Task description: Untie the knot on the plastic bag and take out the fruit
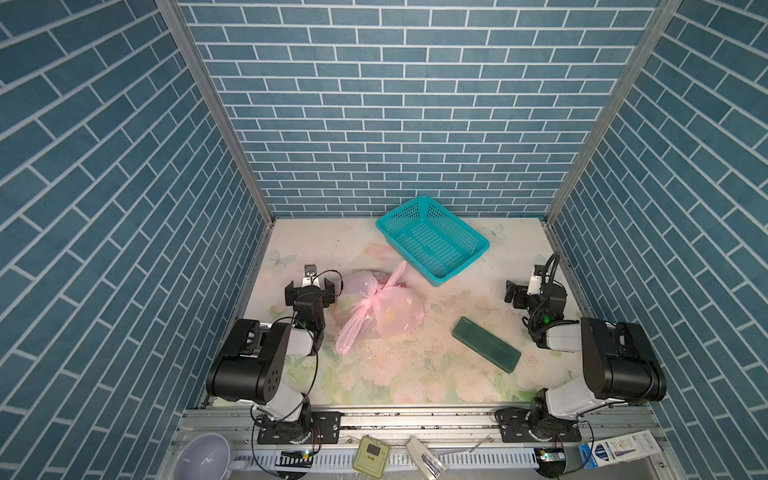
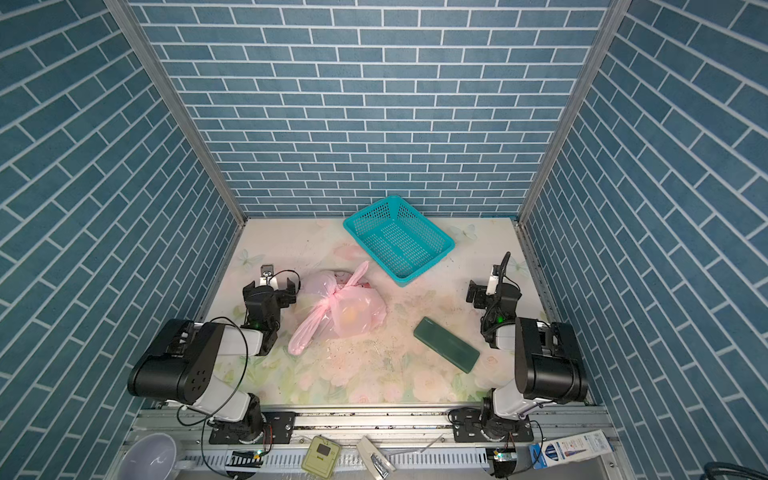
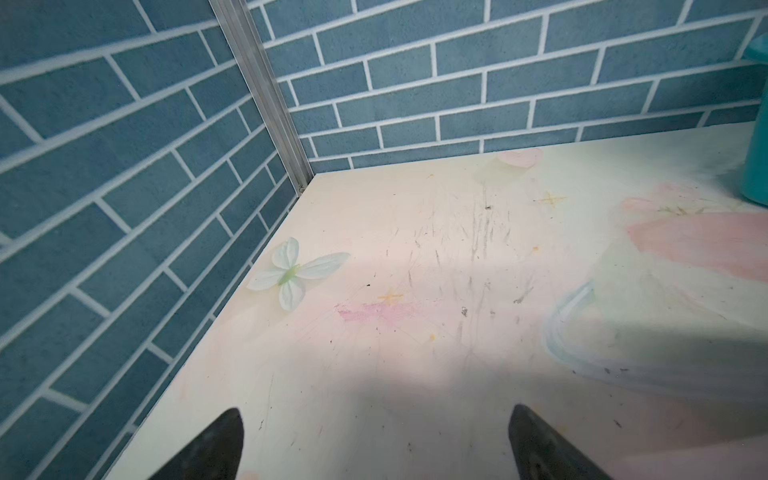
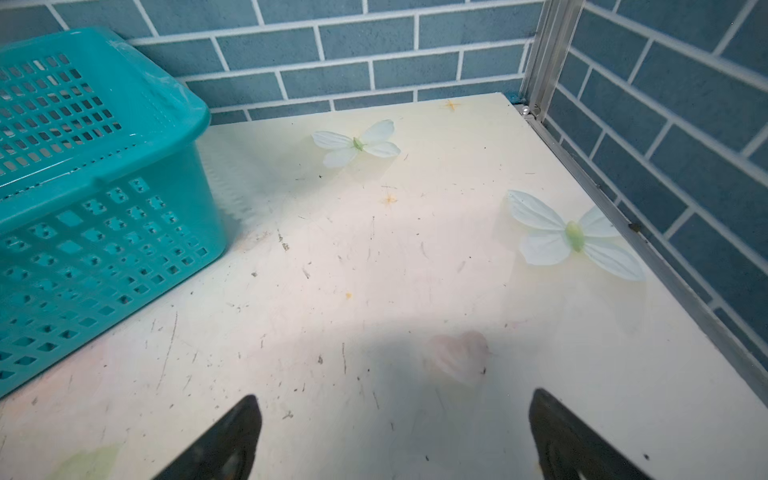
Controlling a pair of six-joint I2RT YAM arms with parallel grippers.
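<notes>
Knot [image 1: 376, 300] is seen still tied on top of the plastic bag [image 1: 399, 318], which is laid on the table [image 1: 415, 374] left of centre in both top views (12 o'clock taken toward the back wall). Fruit [image 1: 390, 319] is made out only as a faint yellow-orange blur through the pink film, so the untying is judged not yet begun. From the knot one handle loop [image 1: 347, 338] is trailed toward 7 o'clock and the other end is pointed toward 1 o'clock. The long axis of the tied handles is laid along the 1-to-7 line.

The left gripper [image 1: 311, 286] is held with its fingers spread wide and nothing between them. The knot is placed at about 3 to 4 o'clock from it, near, and the bag's side is found just beside its nearer finger; contact cannot be told. This gripper is aimed toward 12 o'clock, and in the left wrist view only bare table is framed between the fingers [image 3: 216, 453], so a turn toward the bag is thought to be needed first.

The right gripper [image 1: 514, 294] is likewise spread wide and empty, with the knot at 9 o'clock from it and well apart. A dark green block [image 1: 486, 347] is laid at about 7 o'clock from it. The left arm is therefore judged the nearer for the knot. A teal basket [image 1: 400, 210] is set at 1 o'clock from the bag.
</notes>
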